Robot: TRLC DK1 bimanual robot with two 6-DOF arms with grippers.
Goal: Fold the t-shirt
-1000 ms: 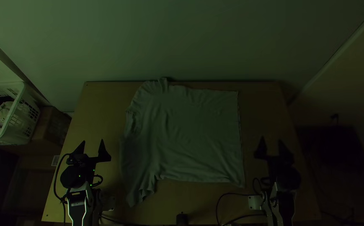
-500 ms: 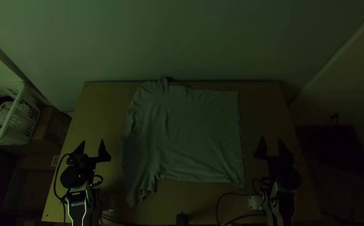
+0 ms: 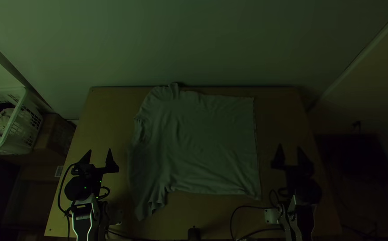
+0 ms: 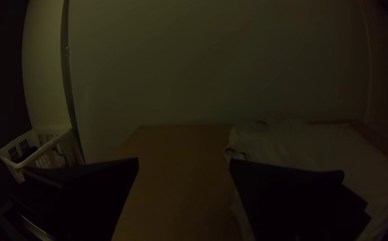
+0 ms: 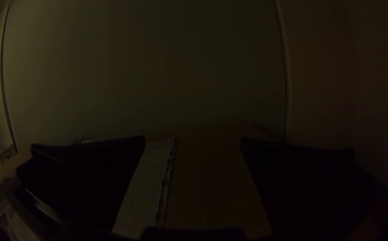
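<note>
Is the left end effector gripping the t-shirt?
No, the left end effector stands open to one side, clear of the t-shirt.

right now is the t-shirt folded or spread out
Spread, not folded: the t-shirt lies wide over the table, its straight hem toward the right arm, with some creases and bunching at the sleeves.

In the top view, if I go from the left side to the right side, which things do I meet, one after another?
White laundry basket → left gripper, its fingers open → t-shirt, spread on the table → right gripper, its fingers open too.
</note>
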